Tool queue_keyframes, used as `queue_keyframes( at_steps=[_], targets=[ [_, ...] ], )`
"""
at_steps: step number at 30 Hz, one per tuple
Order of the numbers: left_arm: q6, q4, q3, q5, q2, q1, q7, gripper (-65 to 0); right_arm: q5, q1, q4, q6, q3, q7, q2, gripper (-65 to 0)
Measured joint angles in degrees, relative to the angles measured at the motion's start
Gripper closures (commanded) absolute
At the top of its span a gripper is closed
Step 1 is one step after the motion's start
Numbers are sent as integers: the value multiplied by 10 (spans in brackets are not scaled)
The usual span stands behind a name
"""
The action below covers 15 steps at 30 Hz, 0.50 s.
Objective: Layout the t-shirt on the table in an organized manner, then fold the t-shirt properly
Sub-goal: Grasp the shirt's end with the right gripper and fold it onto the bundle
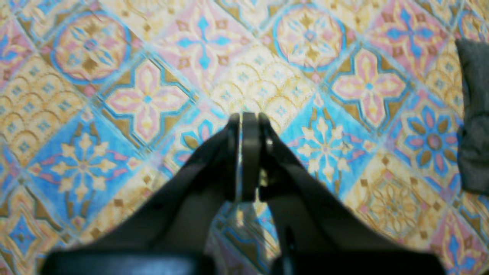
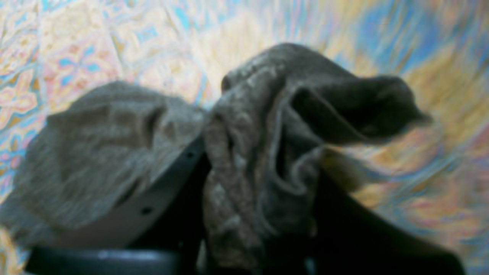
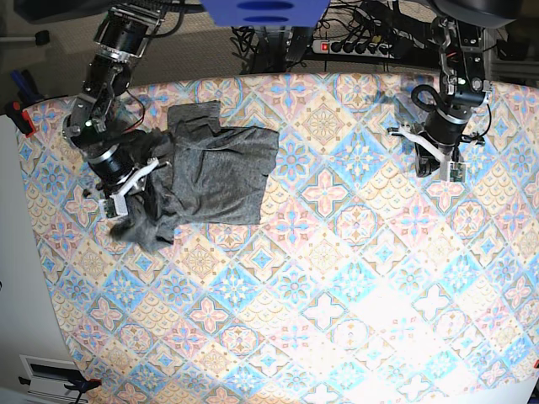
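Right claw [image 2: 244, 183] is clamped on a bunched fold of the t-shirt [image 3: 215, 172]: in the right wrist view the grey knit is gathered between the two jaws and spills over both sides of them, with one flap standing up toward the right of the picture. That view is blurred, so exactly which part of the garment is gripped (hem, sleeve or side seam) cannot be told. Left claw [image 1: 248, 160] is fully closed with its jaws pressed together and holds nothing; it hangs over bare patterned desk [image 3: 354, 278], well apart from the garment, of which only a dark edge shows at the right margin of the left wrist view. In the base view the t-shirt lies near the far left part of the desk, beside the right arm. It is partly spread: the middle section lies roughly flat, but the end nearest the right claw is crumpled and doubled over, and the outline is irregular. Judgement of progress: the layout stage is under way and not complete; sleeves and hem are not yet squared out, and no fold has been made. Remaining work appears to be flattening the bunched end, straightening the outline, then all folding steps.
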<state>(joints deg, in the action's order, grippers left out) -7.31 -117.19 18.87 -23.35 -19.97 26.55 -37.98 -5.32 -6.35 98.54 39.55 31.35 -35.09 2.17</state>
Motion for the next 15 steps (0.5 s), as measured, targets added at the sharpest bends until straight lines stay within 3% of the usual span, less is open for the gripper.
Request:
queue_keyframes(
  at_steps=[4, 9, 13, 15],
  targets=[
    [0, 0, 0, 0, 2, 10, -3, 0, 121, -6, 54, 5, -2, -9, -63, 0],
    [0, 0, 0, 2, 1, 9, -2, 0, 235, -6, 60, 5, -37, 22, -103, 0],
    [0, 0, 0, 2, 1, 9, -2, 0, 254, -56, 62, -1, -74, 83, -108, 0],
    [0, 0, -1, 2, 1, 10, -2, 0, 257, -81, 62, -37, -94, 93, -108, 0]
  ],
)
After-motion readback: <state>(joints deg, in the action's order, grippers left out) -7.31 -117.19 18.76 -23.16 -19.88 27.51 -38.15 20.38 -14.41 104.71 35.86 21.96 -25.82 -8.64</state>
